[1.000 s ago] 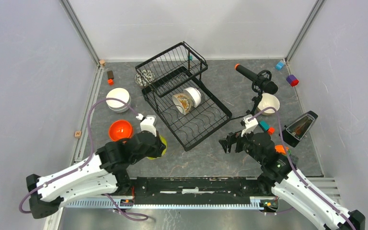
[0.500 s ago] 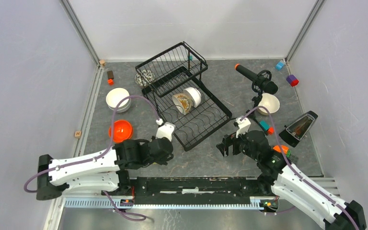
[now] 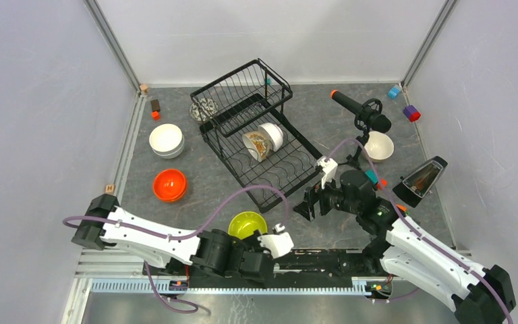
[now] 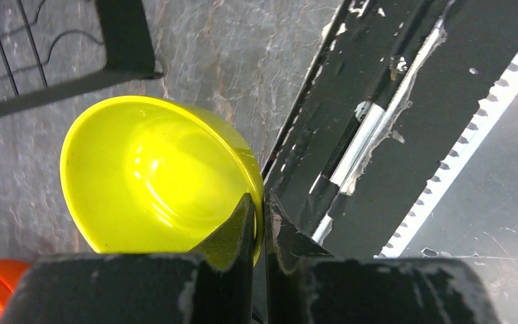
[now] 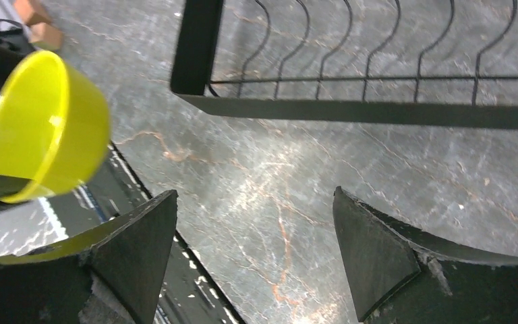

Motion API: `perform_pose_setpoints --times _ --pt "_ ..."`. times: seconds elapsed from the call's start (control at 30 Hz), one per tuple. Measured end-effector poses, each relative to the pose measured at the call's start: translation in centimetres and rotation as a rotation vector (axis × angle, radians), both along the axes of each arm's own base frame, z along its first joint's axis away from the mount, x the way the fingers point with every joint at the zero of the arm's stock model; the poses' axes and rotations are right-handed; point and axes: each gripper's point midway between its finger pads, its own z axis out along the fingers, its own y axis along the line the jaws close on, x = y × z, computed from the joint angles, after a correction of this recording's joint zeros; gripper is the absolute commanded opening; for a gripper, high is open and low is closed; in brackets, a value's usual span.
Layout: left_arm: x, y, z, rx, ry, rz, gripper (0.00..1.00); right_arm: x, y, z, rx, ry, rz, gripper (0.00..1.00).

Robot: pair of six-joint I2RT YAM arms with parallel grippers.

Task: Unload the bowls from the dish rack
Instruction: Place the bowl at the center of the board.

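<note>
The black wire dish rack (image 3: 280, 172) stands mid-table with a brown-patterned bowl (image 3: 257, 145) and a white bowl (image 3: 272, 134) on edge in its lower tray. My left gripper (image 3: 256, 237) (image 4: 262, 217) is shut on the rim of a lime green bowl (image 3: 246, 223) (image 4: 155, 172), one finger inside it and one outside, near the table's front edge. My right gripper (image 3: 307, 205) (image 5: 256, 233) hangs open over bare table just off the rack's near corner (image 5: 195, 50), nothing between its fingers. The lime bowl (image 5: 47, 125) shows at the left of the right wrist view.
A white bowl stack (image 3: 166, 140) and an orange bowl (image 3: 170, 184) sit left of the rack, a dark-patterned bowl (image 3: 202, 108) behind it, another white bowl (image 3: 378, 145) to the right. A microphone on a tripod (image 3: 361, 111), coloured blocks (image 3: 411, 113) and a black wedge (image 3: 421, 179) stand at right.
My left arm has swung right along the front edge, carrying the lime bowl from beside the orange bowl. My right gripper has moved left toward the rack's corner, jaws slightly narrower.
</note>
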Motion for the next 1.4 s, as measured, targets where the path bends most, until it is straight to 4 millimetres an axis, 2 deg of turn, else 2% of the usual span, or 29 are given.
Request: perform_pose_setpoints --times 0.2,0.33,0.5,0.63,0.9,1.07,1.23,1.4 --pt "-1.1 -2.5 -0.3 -0.002 -0.053 -0.144 0.02 -1.1 1.9 2.9 0.0 -0.018 0.102 0.9" --pt "-2.0 -4.7 -0.6 -0.07 -0.051 -0.24 0.02 -2.3 2.3 3.0 -0.044 -0.014 0.155 0.91" --pt "-3.0 -6.1 -2.1 -0.074 -0.052 -0.347 0.02 -3.4 2.6 2.8 -0.099 -0.015 0.199 0.89" --pt "-3.4 -6.9 -3.3 -0.042 -0.066 -0.404 0.02 -4.1 2.7 2.0 -0.143 -0.003 0.221 0.86" --pt "-3.4 -7.4 -3.8 -0.048 -0.082 -0.43 0.02 -6.0 3.6 0.9 -0.185 0.006 0.283 0.8" --pt "-3.5 -7.6 -4.3 -0.039 -0.08 -0.432 0.02 -7.1 4.1 -0.6 -0.227 0.027 0.308 0.71" --pt "-3.5 -7.5 -4.5 -0.034 -0.079 -0.432 0.02 -7.3 3.5 -2.5 -0.286 0.049 0.291 0.63" --pt "-3.5 -7.6 -4.6 -0.033 -0.078 -0.432 0.02 -7.1 3.3 -3.3 -0.308 0.053 0.265 0.57"
